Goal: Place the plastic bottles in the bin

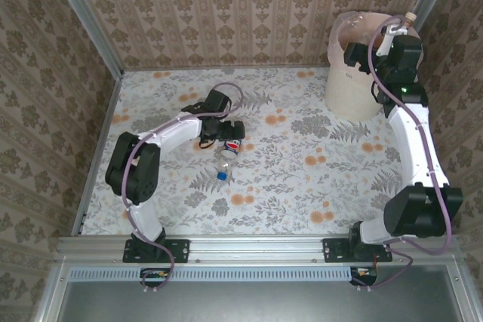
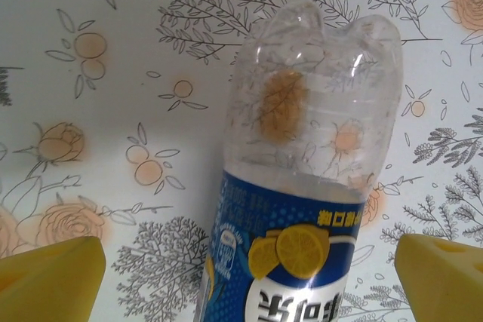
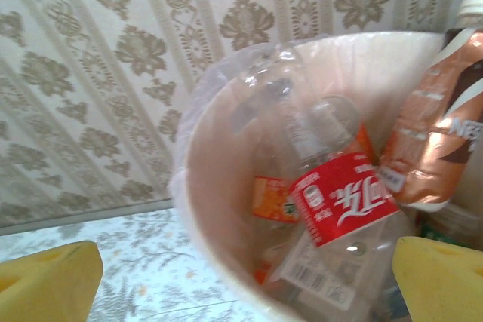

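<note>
Near edge: a metal rail (image 1: 256, 248) carries the two arm bases, left arm (image 1: 143, 164) and right arm (image 1: 411, 141). Beyond it lies the table (image 1: 317, 186), covered in a floral print of orange blossoms and grey leaves.

Mid-table, left of centre: the left pincer (image 2: 249, 258) hangs directly above a blue-labelled bottle (image 2: 302, 186). This clear bottle lies on its side on the table, its blue cap (image 1: 222, 176) pointing toward the near edge and its moulded base away. The label carries lemon slices. The yellow fingers (image 2: 49, 280) stand wide apart, one on either side of the bottle, and neither touches it.

Far right corner: the bin (image 1: 351, 84), a cream bucket lined with thin clear film, stands on the table against the patterned wall (image 1: 226, 13). The right pincer (image 3: 245, 265) is raised at the rim, looking down into the bin, with its fingers (image 3: 441, 280) spread apart and nothing between them.

Inside the bin:
- A red-labelled bottle (image 3: 339, 197), blurred, lies tilted.
- An orange-labelled bottle (image 3: 273, 197) lies behind it, lower down.
- A brown-labelled bottle (image 3: 430, 133) stands at the right side, white cap up.
</note>
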You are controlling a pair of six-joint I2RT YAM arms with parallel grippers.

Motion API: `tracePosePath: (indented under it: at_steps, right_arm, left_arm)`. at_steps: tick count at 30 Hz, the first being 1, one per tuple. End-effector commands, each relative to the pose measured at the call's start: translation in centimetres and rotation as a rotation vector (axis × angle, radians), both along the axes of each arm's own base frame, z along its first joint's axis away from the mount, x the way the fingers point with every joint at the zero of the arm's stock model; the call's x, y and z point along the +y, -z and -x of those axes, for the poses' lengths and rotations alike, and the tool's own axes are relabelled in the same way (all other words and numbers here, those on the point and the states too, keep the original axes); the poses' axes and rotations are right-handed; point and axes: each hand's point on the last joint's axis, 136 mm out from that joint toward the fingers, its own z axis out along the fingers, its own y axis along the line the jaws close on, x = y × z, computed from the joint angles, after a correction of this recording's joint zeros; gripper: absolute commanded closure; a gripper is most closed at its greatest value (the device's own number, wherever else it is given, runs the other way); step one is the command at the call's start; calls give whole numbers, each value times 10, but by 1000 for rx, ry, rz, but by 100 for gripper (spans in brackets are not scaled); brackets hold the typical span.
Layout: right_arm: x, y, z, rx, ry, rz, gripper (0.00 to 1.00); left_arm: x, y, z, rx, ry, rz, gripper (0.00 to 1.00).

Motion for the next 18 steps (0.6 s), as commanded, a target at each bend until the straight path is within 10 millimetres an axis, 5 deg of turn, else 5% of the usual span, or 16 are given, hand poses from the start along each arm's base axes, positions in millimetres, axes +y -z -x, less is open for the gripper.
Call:
tracePosePath:
  at_steps: [1, 9, 18]
  right_arm:
    - [26, -25, 19, -103, -94, -110, 0]
    - [53, 25, 46, -61, -122, -192, 0]
    - [57, 68, 70, -44, -116, -273, 0]
  left_arm:
    - [-10, 0, -4, 12, 42, -14, 0]
    - [-21, 17, -22, 42, 51, -105, 2]
    - [-38, 29, -39, 44, 61, -127, 11]
